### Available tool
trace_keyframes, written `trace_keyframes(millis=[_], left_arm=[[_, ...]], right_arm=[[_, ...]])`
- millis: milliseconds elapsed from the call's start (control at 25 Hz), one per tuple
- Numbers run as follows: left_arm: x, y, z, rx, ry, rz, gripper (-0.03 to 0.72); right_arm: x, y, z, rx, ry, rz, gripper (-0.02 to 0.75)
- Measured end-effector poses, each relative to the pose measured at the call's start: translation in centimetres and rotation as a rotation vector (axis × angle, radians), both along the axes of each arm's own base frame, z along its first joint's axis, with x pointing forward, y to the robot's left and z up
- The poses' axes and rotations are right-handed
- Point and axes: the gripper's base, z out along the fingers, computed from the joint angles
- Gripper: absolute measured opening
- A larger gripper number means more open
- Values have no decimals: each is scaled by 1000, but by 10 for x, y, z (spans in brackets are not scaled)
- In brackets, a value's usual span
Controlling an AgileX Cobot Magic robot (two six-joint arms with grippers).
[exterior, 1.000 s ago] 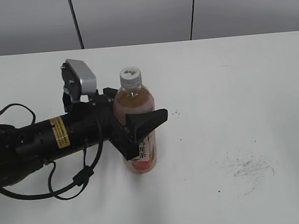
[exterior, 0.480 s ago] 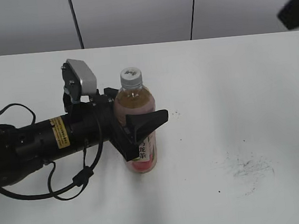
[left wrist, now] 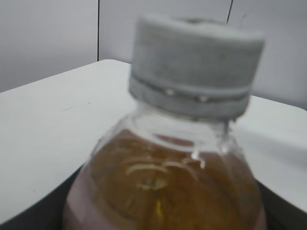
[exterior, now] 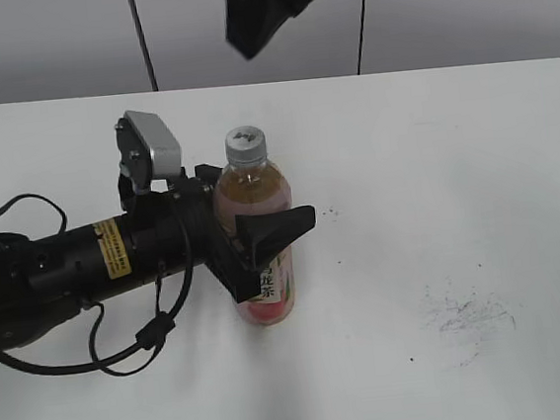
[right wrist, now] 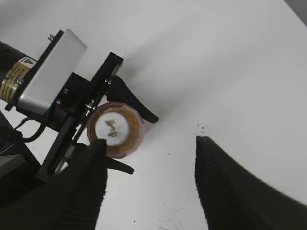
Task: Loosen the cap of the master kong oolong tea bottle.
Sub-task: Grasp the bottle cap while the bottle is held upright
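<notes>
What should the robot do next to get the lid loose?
Probably bring the right pincer down over the cap. The left pincer is shut around the bottle, which stands upright on the table. The right pincer is open, high above the cap and a little off to one side, touching nothing.

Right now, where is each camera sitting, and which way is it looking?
Exterior view: looks down at a slant across the white table at the tea bottle; the left gripper grips it, and the right arm shows blurred at the top.
Left wrist view: sits close beside the bottle, looking across at the cap; only dark jaw edges show.
Right wrist view: hangs high, looking down between the open right gripper.
Shared: all three show the cap.
</notes>
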Motion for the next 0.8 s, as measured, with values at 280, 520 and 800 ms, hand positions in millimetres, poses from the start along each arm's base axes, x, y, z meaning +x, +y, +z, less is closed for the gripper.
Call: trace_keyframes(millis=[280,520,800], left_arm=[[0,0,0,0,0,0,446],[0,0,0,0,0,0,446],[0,0,0,0,0,0,446]], right_arm=[[9,28,-43,-26,152,-167,439],[12,35,-57,-5,236,-243,439],[13,37,-61,3,265,-282,439]])
